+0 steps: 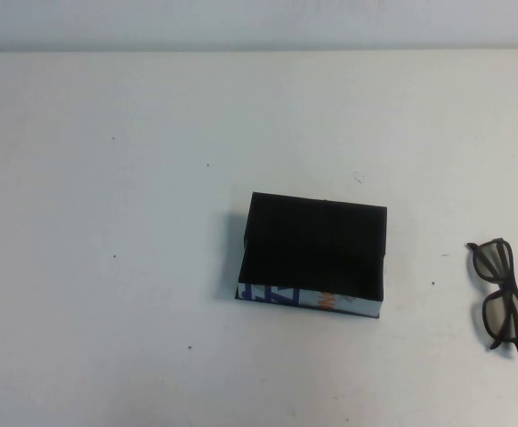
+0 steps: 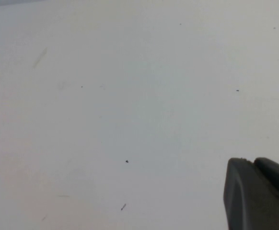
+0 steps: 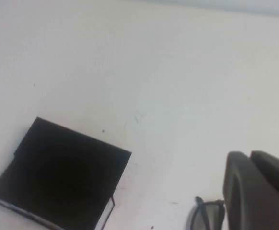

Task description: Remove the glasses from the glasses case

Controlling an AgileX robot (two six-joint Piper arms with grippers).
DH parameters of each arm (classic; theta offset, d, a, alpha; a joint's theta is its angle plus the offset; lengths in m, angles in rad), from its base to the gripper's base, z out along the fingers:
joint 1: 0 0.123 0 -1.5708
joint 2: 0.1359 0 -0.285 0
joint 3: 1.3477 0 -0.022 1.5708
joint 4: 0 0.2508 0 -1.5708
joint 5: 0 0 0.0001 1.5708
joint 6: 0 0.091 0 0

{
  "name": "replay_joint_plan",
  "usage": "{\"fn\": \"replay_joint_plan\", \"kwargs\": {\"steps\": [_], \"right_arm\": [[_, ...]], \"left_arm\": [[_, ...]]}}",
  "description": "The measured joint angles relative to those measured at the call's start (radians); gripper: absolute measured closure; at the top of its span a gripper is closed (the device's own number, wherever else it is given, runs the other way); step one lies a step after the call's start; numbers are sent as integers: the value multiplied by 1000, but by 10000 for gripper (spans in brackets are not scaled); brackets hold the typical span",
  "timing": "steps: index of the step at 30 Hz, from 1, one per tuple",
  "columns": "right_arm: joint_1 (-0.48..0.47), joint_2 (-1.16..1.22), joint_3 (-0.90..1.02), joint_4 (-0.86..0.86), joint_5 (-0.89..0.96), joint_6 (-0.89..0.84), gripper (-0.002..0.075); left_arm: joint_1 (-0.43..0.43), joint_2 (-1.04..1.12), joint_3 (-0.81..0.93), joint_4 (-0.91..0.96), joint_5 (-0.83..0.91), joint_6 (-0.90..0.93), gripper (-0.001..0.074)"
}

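Note:
The glasses case point(image 1: 317, 249), a shallow black box with a white strip point(image 1: 348, 305) printed in blue and orange along its near edge, lies at the middle of the table. The dark-framed glasses point(image 1: 501, 294) lie on the table to its right, outside the case and apart from it. Neither arm shows in the high view. My right gripper point(image 3: 249, 153) is shut and empty, above the table near the glasses point(image 3: 207, 215), with the case point(image 3: 63, 175) further off. My left gripper point(image 2: 252, 160) is shut and empty over bare table.
The white table point(image 1: 108, 222) has small dark specks and its far edge runs along the back wall point(image 1: 259, 22).

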Motion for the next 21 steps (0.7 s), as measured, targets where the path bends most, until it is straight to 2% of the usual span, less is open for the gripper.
{"fn": "replay_joint_plan", "kwargs": {"steps": [5,10,14,18,21], "right_arm": [[0,-271,160,-22,-81,-8,741],[0,-435,281,-27,-105,-8,741],[0,-471,331,-2,-76,-8,742],[0,-473,347,18,35,13,742],[0,-477,377,56,10,25,742]], "left_arm": [[0,0,0,0,0,0,739],[0,0,0,0,0,0,739],[0,0,0,0,0,0,739],[0,0,0,0,0,0,739],[0,0,0,0,0,0,740]]}}
